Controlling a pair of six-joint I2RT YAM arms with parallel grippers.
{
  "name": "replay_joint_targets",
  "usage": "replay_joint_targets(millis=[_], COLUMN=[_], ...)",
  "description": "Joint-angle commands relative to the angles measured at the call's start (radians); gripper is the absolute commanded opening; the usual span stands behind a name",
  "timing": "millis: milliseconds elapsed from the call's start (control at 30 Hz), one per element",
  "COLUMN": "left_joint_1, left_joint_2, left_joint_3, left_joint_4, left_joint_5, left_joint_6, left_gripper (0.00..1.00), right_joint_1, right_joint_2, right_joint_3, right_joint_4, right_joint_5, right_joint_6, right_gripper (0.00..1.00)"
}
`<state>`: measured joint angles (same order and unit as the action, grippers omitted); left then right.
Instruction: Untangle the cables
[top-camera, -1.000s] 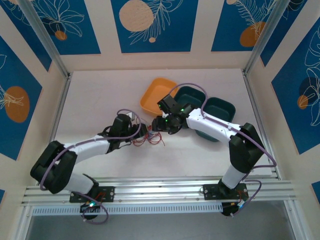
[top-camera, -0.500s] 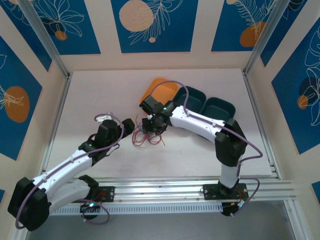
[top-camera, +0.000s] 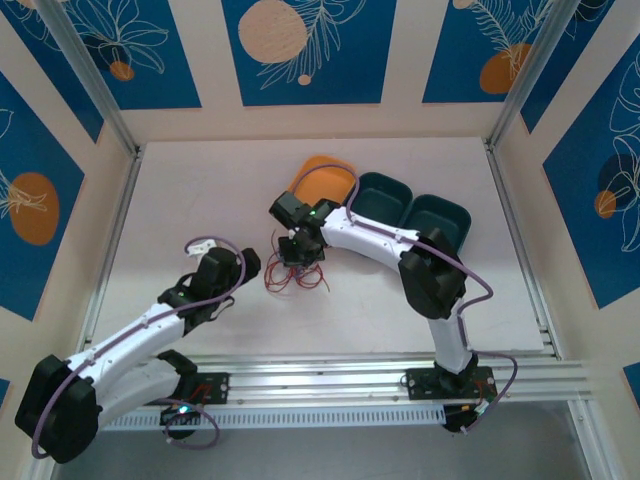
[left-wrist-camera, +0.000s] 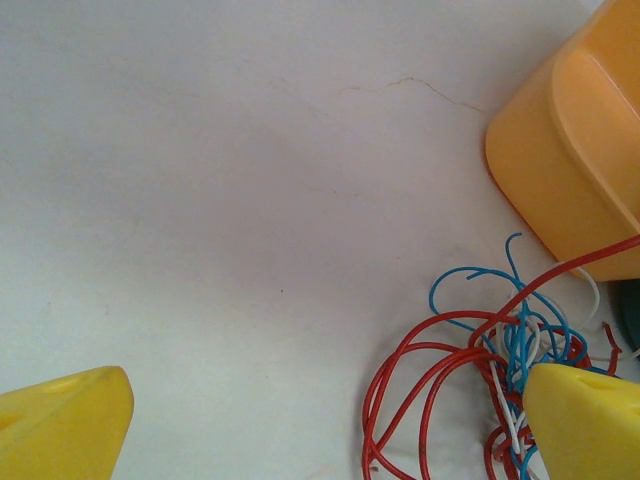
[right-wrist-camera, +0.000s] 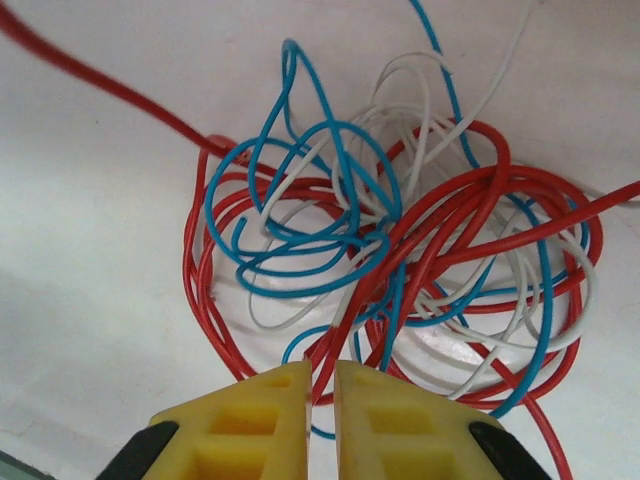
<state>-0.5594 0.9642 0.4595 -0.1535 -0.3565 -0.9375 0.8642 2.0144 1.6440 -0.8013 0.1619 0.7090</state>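
The right claw (right-wrist-camera: 320, 385), narrowed to a slit, is above red strands at the near edge of the cables (right-wrist-camera: 380, 250), which are knotted on the table (top-camera: 200, 200) straight ahead of it. The left claw (left-wrist-camera: 328, 400) gapes wide, with the knot off to its right.

White table (top-camera: 200, 200): tangled cables (top-camera: 295, 277) at frame centre; orange tray (top-camera: 322, 178), two dark-teal trays (top-camera: 385, 192) just above, right.
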Motion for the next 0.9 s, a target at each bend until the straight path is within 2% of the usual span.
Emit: replay_joint_targets(millis=[0,167,500,867], left_joint_1=[0.01,0.011,0.011,0.012], left_joint_2=[0.017,0.038,0.08,0.13], left_joint_3=[-0.013,-0.012,-0.004,0.007], left_joint_4=[0.024,0.041,0.069,0.091], left_joint_5=[0.006,0.02,0.051,0.08], left_joint_6=[-0.004,-0.004,0.0,0.008], left_gripper=[1.0,1.0,1.0,1.0], right_joint_1=[-0.014,-0.018,-0.015,-0.017], right_joint_2=[0.025,0.036,0.056,0.099], right_joint_3=[0.027,0.027,0.038,0.067], right_joint_4=[-0.032,-0.034,-0.011,-0.014], right_joint_5=[0.011,0.002,-0.013,-0.031], right_joint_6=[0.015,0.012,-0.001,-0.013], right_gripper=[0.16,0.22,0.22,0.34])
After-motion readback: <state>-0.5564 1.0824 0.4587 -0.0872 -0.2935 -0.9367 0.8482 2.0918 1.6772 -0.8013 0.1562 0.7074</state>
